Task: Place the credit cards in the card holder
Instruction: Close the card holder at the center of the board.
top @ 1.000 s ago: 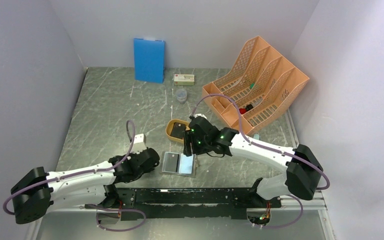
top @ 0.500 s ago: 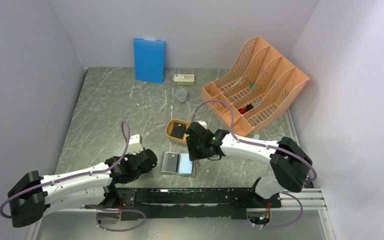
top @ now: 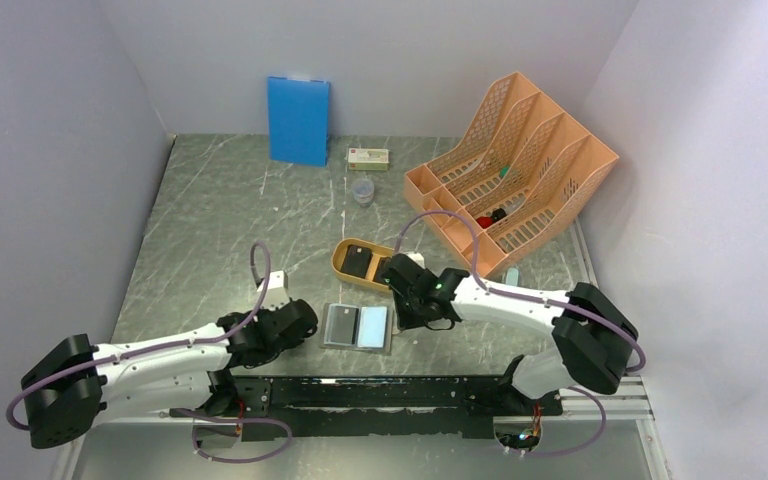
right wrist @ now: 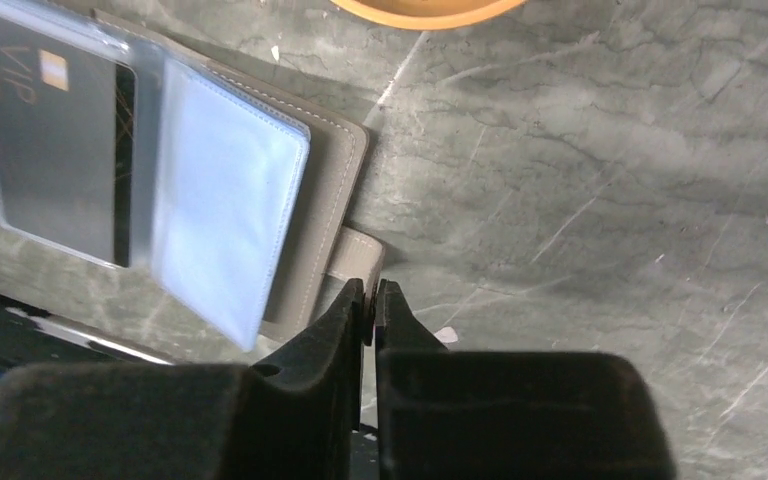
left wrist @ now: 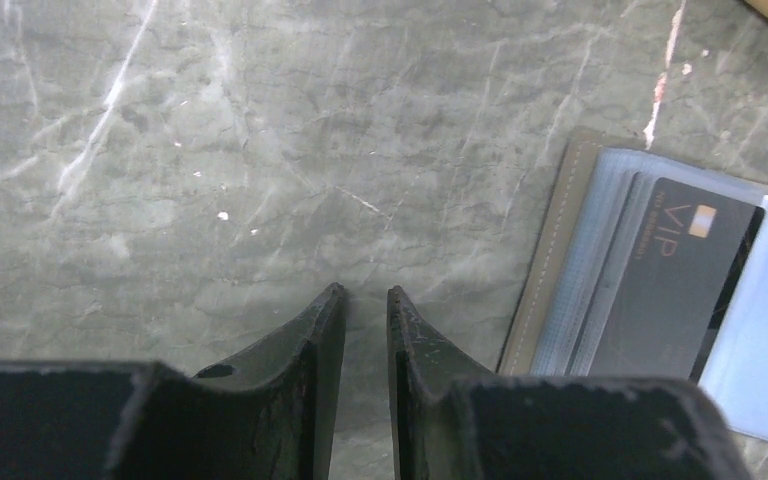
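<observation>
card holder point(top: 358, 327) open flat, long axis left to right, strap tab at the closed right gripper point(right wrist: 369, 290); left gripper point(left wrist: 365, 295) slightly parted, empty, just beside the opposite end.

Far side of the grey-green marbled table point(top: 220, 220): a blue rectangular board point(top: 298, 120) leans on the wall, with a small white labelled box point(top: 368, 157) just right and a clear plastic cup point(top: 362, 190) nearer. Far right stands a peach mesh file rack point(top: 520, 170). In the centre is a mustard-yellow oval tray point(top: 338, 264).
</observation>
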Controlling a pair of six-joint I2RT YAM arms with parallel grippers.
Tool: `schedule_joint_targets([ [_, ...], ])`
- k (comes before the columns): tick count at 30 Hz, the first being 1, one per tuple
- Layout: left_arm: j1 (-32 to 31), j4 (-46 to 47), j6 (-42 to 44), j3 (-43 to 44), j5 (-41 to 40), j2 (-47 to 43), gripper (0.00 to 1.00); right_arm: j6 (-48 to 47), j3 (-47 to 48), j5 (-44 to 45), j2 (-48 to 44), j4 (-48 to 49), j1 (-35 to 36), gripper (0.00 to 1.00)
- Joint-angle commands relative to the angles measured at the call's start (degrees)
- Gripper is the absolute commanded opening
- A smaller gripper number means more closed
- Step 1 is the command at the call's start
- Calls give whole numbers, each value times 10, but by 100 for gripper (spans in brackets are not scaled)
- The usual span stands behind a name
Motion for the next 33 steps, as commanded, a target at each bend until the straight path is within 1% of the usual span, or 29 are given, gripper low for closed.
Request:
schedule_joint_targets([
  [1,-2,60,27,-8,17,4,27,3,14,26,-35,-8,-2,0],
  [5,0,156,65,-24,62,36,27,-22,29,39,-89,-20,-3,0],
  [9,0,207,94,11,83,108,25,-55,29,35,-153,-26,-4,0],
  [12,0,234,119,35,109,148,22,-74,31,11,-187,-23,-5,0],
  [15,0,246,122,37,113,155,22,-78,31,-36,-199,1,-4,0],
  [19,0,238,115,26,104,131,23,-67,23,-86,-187,61,-5,0],
  [23,0,223,103,11,100,107,24,-53,9,-122,-154,118,-4,0],
  [33,0,179,79,-18,81,53,24,-20,-17,-154,-52,227,-4,0],
])
